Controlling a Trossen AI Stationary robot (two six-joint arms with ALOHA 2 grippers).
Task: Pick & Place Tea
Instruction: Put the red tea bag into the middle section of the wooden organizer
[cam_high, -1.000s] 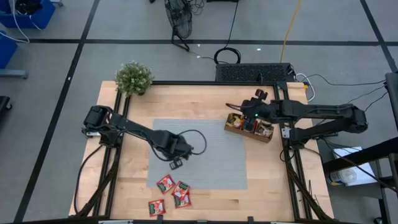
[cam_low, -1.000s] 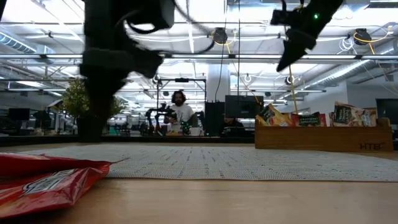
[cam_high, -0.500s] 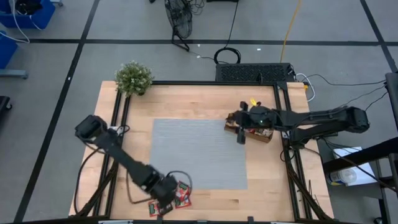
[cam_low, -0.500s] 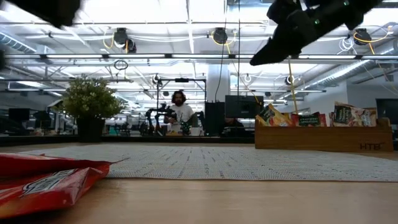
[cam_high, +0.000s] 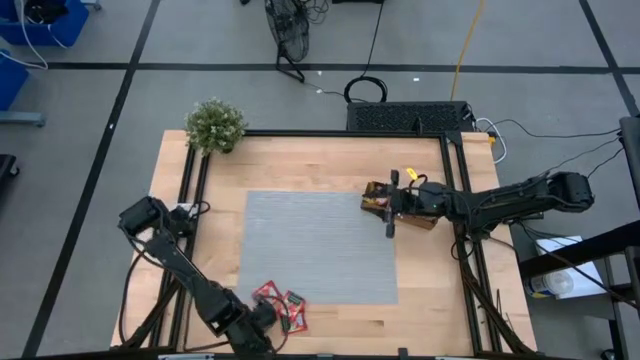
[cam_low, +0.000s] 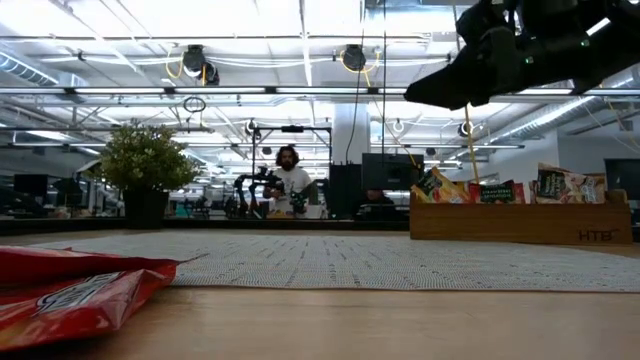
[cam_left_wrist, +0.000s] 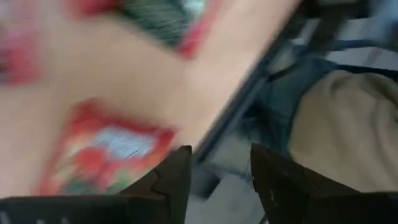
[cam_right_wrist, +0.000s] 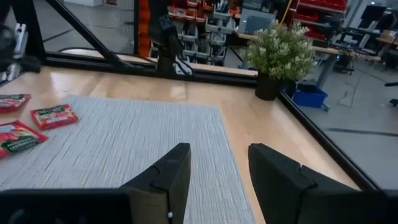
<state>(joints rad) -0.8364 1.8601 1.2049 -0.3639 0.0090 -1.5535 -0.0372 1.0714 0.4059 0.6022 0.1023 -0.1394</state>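
Figure: two arms at a wooden table (cam_high: 330, 160), described from its near edge toward the far one.

Nearest, the left gripper (cam_left_wrist: 214, 171) sits low at the near edge, its two fingers apart with nothing between them. Just ahead of it lie red tea sachets (cam_high: 268, 295): several of them, part on the near strip of the grey mat (cam_high: 320, 245), part on bare wood, and one (cam_left_wrist: 106, 152) flat just beyond the fingertips in the blurred wrist view.

Well beyond, across the mat, the right gripper (cam_right_wrist: 214, 171) hangs in the air above the wooden tray (cam_high: 405, 205), fingers apart and empty. More sachets stand upright in the tray (cam_low: 520, 220) below it.

Farthest stands a potted plant (cam_high: 215, 125) at the table's far corner.

The step appears to be a pick of one red sachet. To do it well, the left gripper should probably centre over a single sachet's edge, clear of its neighbours, and descend squarely, since a flat packet gives little to pinch.
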